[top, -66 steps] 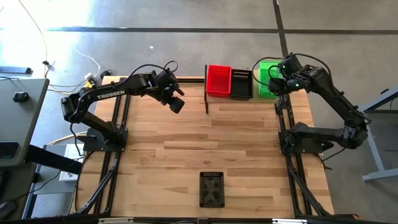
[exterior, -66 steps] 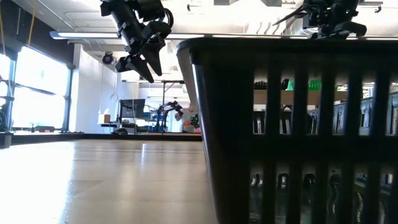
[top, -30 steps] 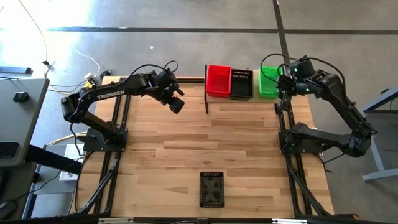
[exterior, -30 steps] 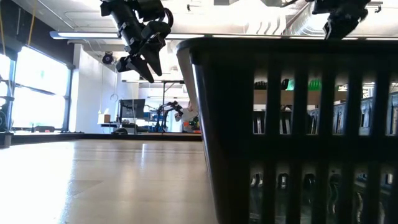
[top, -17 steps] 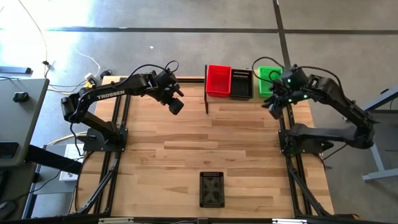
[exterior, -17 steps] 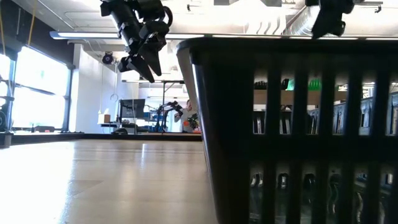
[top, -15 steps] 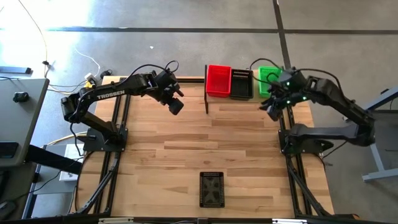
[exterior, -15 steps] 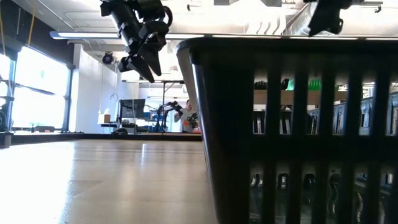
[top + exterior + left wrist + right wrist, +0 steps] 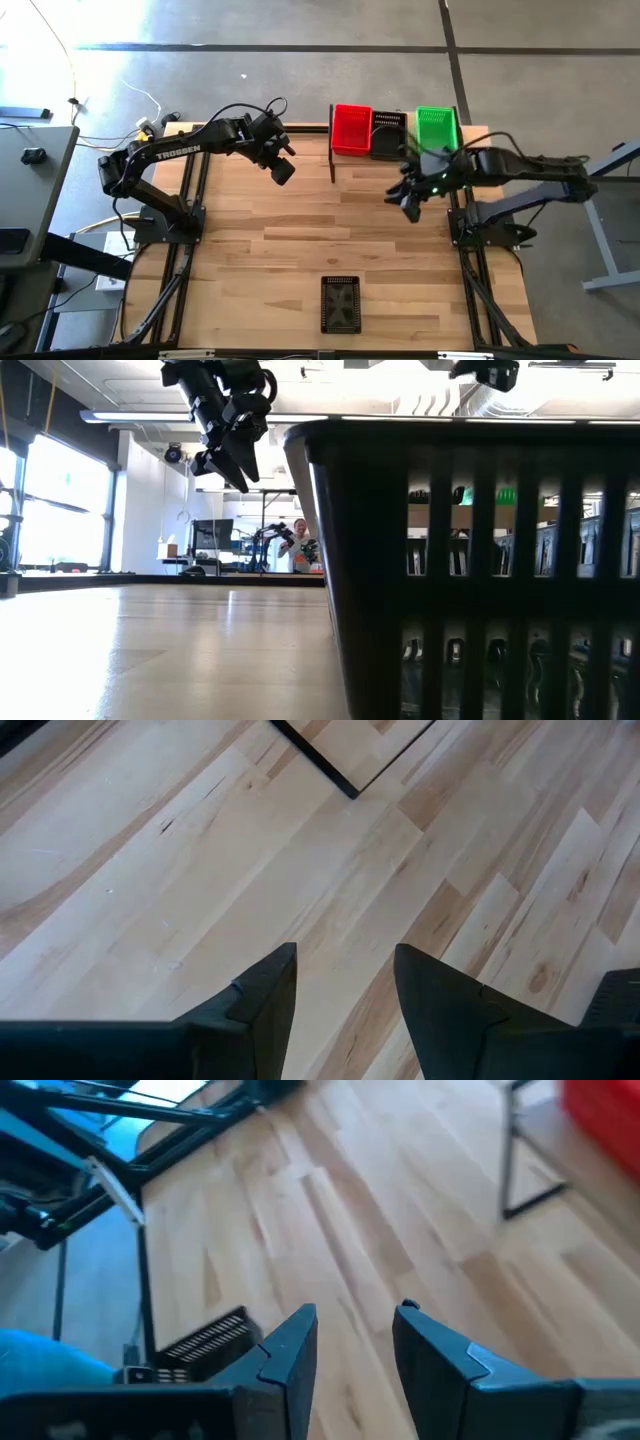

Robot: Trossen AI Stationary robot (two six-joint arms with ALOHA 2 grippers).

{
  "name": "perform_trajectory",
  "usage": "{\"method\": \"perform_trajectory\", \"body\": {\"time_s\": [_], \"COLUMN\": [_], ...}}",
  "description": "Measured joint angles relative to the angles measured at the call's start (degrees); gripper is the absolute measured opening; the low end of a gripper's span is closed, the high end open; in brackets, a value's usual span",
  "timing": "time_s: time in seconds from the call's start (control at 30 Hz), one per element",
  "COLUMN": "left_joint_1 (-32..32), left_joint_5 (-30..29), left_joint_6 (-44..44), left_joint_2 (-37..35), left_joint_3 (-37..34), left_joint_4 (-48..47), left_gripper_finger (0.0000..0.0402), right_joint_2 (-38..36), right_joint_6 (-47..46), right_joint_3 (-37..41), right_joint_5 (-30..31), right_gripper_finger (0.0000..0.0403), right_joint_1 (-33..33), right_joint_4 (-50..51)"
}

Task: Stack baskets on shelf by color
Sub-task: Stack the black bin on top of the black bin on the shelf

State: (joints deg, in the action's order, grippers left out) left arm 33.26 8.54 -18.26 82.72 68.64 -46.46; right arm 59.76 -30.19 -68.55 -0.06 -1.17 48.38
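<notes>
On the shelf (image 9: 392,160) at the surface's far edge, a red stack (image 9: 351,129), a black stack (image 9: 388,134) and a green stack (image 9: 436,128) are kept apart by colour. One black basket (image 9: 341,303) is left alone near the near edge. The right end effector (image 9: 409,199) is held open and empty above bare planks toward the right edge. The left end effector (image 9: 281,168), open and empty, waits near the far-left corner. A clear run to the lone basket is judged available.
</notes>
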Motion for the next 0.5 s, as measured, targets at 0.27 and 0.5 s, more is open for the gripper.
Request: {"method": "perform_trajectory", "body": {"time_s": [0.27, 0.5], "left_joint_1": [-0.25, -3.17], "left_joint_5": [-0.05, -0.20], "left_joint_6": [1.09, 3.91], "left_joint_2": [0.00, 0.00], "left_joint_3": [0.00, -0.02], "left_joint_4": [-2.85, -10.29], "left_gripper_finger": [0.0159, 0.0159], "right_joint_2": [8.27, 14.95], "right_joint_6": [-5.88, -8.71], "right_joint_3": [0.00, 0.00], "right_joint_5": [3.35, 3.56], "right_gripper_finger": [0.0119, 0.0119], "right_joint_1": [-9.92, -15.74], "right_joint_4": [-11.26, -20.50]}}
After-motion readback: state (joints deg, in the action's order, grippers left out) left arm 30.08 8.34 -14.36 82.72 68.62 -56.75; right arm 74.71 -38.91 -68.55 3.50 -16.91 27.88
